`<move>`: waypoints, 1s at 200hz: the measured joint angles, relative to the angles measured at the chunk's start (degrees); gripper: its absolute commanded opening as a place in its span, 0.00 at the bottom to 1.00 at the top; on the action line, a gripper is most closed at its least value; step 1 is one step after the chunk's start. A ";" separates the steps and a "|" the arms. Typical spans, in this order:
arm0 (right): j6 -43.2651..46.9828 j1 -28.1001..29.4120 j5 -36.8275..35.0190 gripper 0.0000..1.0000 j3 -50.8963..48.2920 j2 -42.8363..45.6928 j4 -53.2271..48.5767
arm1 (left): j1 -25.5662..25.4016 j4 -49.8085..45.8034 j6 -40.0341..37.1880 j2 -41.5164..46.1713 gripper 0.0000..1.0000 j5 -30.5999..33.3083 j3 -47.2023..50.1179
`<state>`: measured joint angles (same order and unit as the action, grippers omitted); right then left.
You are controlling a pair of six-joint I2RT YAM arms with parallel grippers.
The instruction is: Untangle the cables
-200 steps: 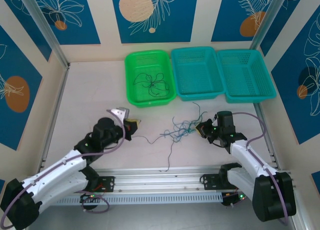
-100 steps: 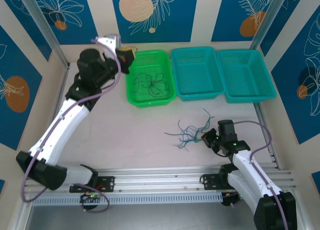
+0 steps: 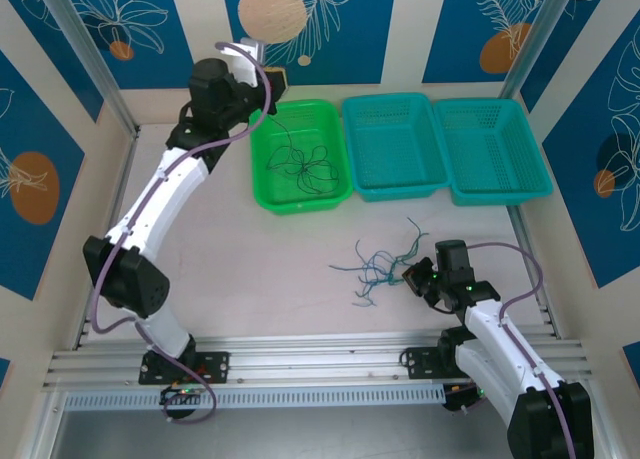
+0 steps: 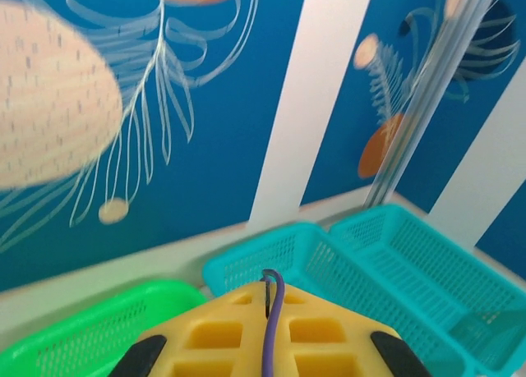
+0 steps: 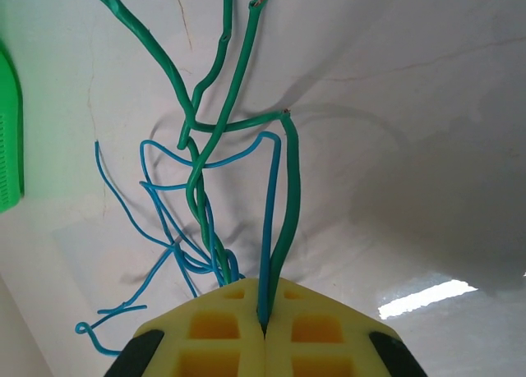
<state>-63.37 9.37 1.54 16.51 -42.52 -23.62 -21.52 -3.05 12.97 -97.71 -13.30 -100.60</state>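
Pale surface (image 3: 250, 259), boxed in by blue leaf-print walls. The left end effector (image 3: 272, 83) hangs high over the 11 o'clock corner of the green plastic basket (image 3: 300, 207). Its yellow pads (image 4: 222, 336) are pressed together on a thin purple cable (image 4: 274, 311) that trails down into that basket, where a curly bunch of dark thin cables (image 3: 305, 167) sits. The right end effector (image 3: 408, 276) is down low on the surface, clamped on one green and one teal-blue strand. The tangle of thin green and teal-blue cables (image 3: 380, 264) spreads out from it toward 10 o'clock. Two teal mesh baskets (image 3: 395, 144) sit at 3 o'clock of the green one.
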 measured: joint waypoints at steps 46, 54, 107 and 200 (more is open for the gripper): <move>0.00 0.00 0.42 0.00 0.39 -0.02 0.02 | 0.24 2.16 -0.07 -5.81 0.07 1.70 6.38; 0.00 0.00 0.50 0.00 0.39 -0.02 0.02 | 0.31 2.14 -0.09 -7.74 0.16 1.55 6.21; 0.59 0.00 1.90 0.00 2.78 0.00 -0.70 | 0.42 -8.90 1.31 -17.81 0.82 0.83 -3.30; 8.11 8.17 4.42 0.00 10.10 -2.51 0.96 | -4.68 4.79 3.50 18.88 0.82 -6.03 30.45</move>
<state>-55.27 17.54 5.96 26.61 -45.04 -22.65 -26.20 1.74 16.47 -78.83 -19.33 -70.15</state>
